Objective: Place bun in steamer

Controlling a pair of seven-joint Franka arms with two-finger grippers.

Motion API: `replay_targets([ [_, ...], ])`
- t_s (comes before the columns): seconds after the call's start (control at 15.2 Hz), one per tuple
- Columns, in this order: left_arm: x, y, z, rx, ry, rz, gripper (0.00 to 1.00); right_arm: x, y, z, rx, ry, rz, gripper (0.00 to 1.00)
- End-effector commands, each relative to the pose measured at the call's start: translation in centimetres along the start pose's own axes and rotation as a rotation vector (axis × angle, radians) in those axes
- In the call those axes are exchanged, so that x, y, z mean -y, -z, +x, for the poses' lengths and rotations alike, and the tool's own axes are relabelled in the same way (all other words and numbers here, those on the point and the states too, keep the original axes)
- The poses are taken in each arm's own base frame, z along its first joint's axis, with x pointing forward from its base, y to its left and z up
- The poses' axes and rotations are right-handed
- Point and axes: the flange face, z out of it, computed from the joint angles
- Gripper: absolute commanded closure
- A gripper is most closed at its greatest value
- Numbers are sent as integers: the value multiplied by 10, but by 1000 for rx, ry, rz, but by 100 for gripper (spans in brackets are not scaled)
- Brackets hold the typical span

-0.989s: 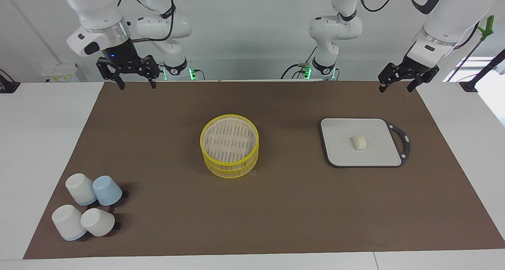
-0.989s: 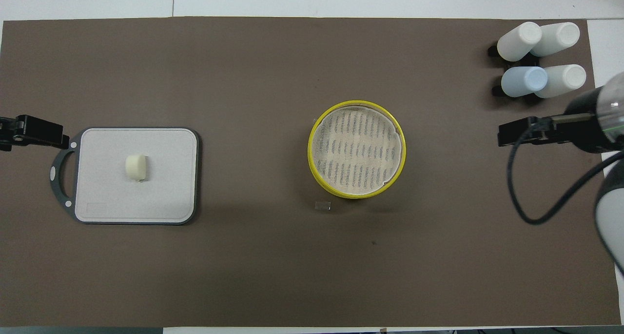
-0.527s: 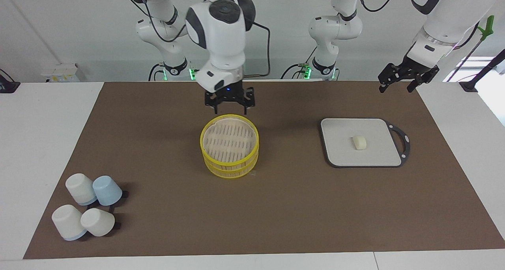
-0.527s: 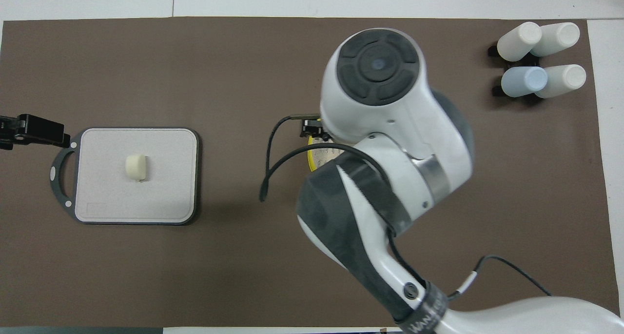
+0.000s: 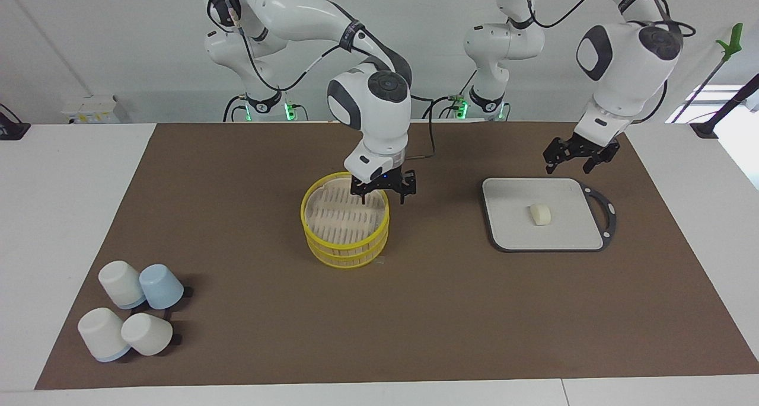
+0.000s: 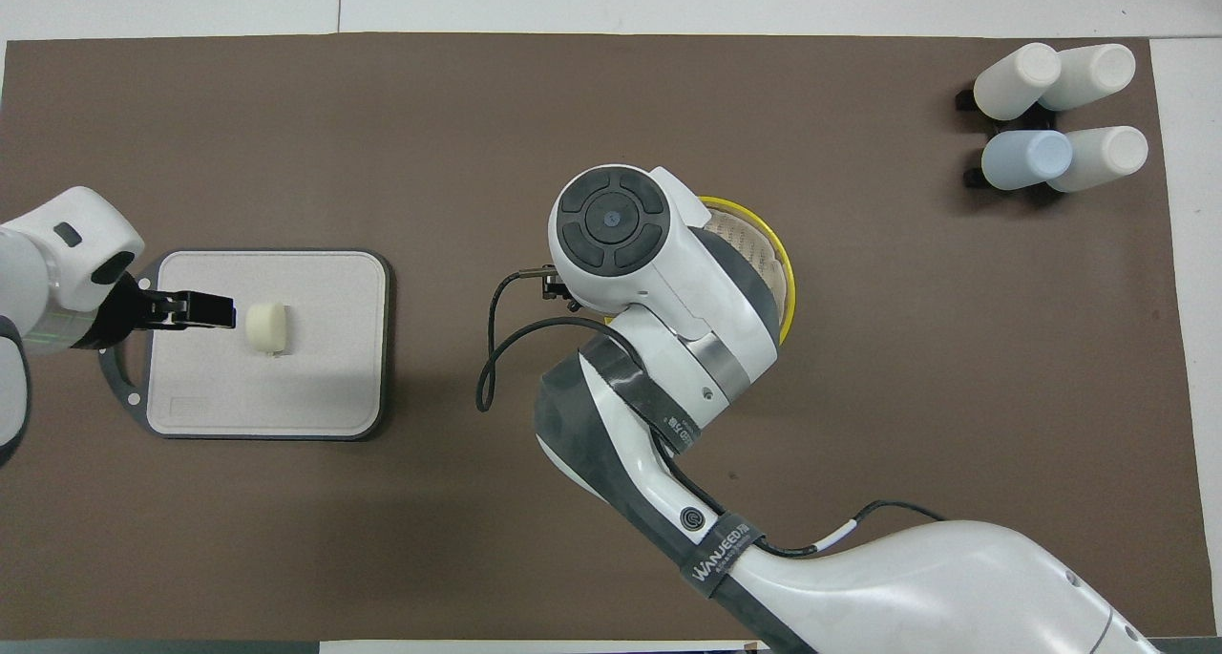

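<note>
1. Where the right arm's end of the tabletop (image 5: 71, 175) lies, four upturned cups (image 5: 131, 317) sit in a cluster on the brown mat (image 5: 249, 311), three white and one pale blue, well apart from the steamer.
2. At the middle of the mat stands the steamer (image 5: 345, 219), two yellow-rimmed tiers with the slatted lid on top.
3. Reaching in from its base, the right hand (image 5: 383, 192) is at the steamer's rim on the side toward the left arm, its fingers spread, one over the lid and one outside the rim; whether they touch it cannot be told.
4. Toward the left arm's end lies a grey cutting board (image 5: 542, 214) with a dark handle, and the bun (image 5: 540, 214) rests on its middle, well apart from the steamer.
5. Over the board's handle end hangs the left hand (image 5: 581, 157), fingers apart and holding nothing.
</note>
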Motion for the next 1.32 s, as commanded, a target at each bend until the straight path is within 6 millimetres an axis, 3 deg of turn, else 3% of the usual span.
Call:
replay_targets([
  [0.0,2,-56,-12,-27,-11,-4,0,-3,-6,-15,-27,27,-4,0],
  [0.07,3,-73,-13,-31,-11,-2,0,-5,-9,-18,-27,31,-9,2],
  [0.13,2,-90,-12,-39,-13,1,0,-6,-11,-19,-28,41,-8,11],
  [0.26,2,-110,-7,-46,-15,6,0,-6,-17,-21,-44,58,6,18],
  [0.4,2,-121,-5,-53,-16,8,0,-5,-18,-23,-52,61,15,26],
  [0.46,2,-127,-7,-56,-16,9,0,-5,-18,-23,-52,62,15,38],
  [0.53,2,-132,-10,-59,-16,10,0,-5,-19,-24,-53,62,16,43],
  [0.66,3,-140,-11,-87,-11,13,0,-5,-21,-25,-51,65,15,44],
  [0.73,3,-145,-10,-87,-9,14,0,-6,-21,-24,-50,70,16,55],
  [0.79,2,-147,-10,-87,-13,14,1,-6,-20,-24,-51,73,16,79],
  [0.86,2,-149,-10,-87,-13,15,6,-7,-21,-23,-49,71,16,85],
  [0.99,-1,-153,-9,-85,-16,15,23,-6,-21,-23,-53,71,19,85],
  [1.05,-1,-153,-8,-85,-16,15,42,-6,-21,-23,-57,71,23,85],
  [1.12,0,-151,-7,-90,-15,16,59,-6,-21,-23,-57,71,23,91],
  [1.19,0,-150,-5,-93,-15,16,70,-7,-20,-22,-59,71,24,99],
  [1.25,0,-150,-5,-91,-14,16,78,-7,-20,-21,-59,71,24,100],
])
